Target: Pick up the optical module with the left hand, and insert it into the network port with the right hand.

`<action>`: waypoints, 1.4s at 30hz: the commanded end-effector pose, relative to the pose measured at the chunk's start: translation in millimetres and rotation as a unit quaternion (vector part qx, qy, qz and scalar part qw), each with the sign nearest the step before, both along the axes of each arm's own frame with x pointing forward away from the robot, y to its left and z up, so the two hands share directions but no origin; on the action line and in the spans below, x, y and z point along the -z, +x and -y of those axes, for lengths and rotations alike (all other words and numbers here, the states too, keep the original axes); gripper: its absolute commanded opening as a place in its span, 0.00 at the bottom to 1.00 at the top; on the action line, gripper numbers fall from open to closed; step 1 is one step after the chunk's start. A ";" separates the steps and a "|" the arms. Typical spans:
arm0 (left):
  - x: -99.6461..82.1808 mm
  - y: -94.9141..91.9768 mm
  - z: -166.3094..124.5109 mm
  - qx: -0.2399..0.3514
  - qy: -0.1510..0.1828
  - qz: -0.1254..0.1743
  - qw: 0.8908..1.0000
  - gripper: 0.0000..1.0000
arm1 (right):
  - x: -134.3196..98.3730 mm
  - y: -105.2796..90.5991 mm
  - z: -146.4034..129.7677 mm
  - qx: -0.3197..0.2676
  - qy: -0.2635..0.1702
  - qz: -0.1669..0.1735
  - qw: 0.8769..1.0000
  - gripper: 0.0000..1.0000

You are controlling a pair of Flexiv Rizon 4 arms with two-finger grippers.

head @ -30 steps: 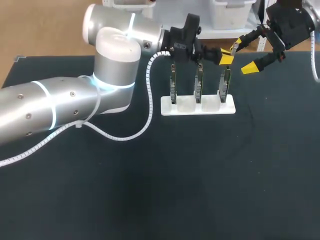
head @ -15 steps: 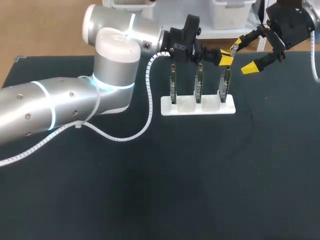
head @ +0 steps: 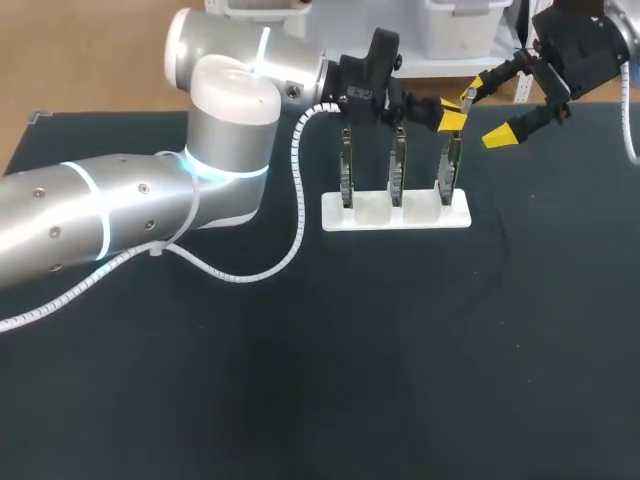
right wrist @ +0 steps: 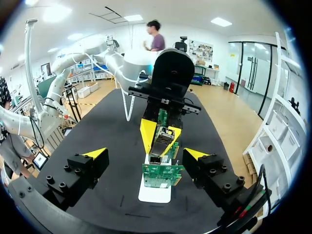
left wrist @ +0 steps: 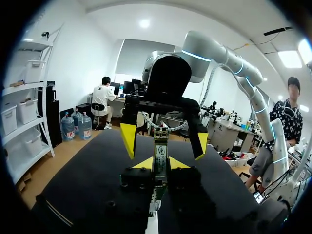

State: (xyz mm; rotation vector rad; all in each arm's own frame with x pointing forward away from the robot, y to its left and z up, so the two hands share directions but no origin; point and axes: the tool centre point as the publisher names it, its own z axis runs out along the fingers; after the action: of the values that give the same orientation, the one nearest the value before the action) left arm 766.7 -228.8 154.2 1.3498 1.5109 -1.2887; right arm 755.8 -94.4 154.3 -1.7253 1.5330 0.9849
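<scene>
Pickup looks done: left claw (head: 458,110) is clamping the module (left wrist: 161,152) in the air over the rack's (head: 395,214) end board, right claw (head: 489,110) is hanging spread just beside it, handover and insertion pending.

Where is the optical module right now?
In the head view, the optical module is pinched in the left gripper toward the far right of the table, above the rightmost board on the white stand, facing the open right gripper.
</scene>
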 end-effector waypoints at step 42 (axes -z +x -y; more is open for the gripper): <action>-0.4 -1.4 -0.6 -0.002 0.001 0.000 1.000 0.00 | -26.4 9.4 -3.0 0.070 0.028 0.046 0.996 1.00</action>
State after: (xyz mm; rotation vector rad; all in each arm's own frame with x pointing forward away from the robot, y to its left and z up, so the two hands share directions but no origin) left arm 766.7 -228.7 154.2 1.3498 1.5110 -1.2885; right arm 763.5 -93.0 180.4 -1.5775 1.5346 0.8539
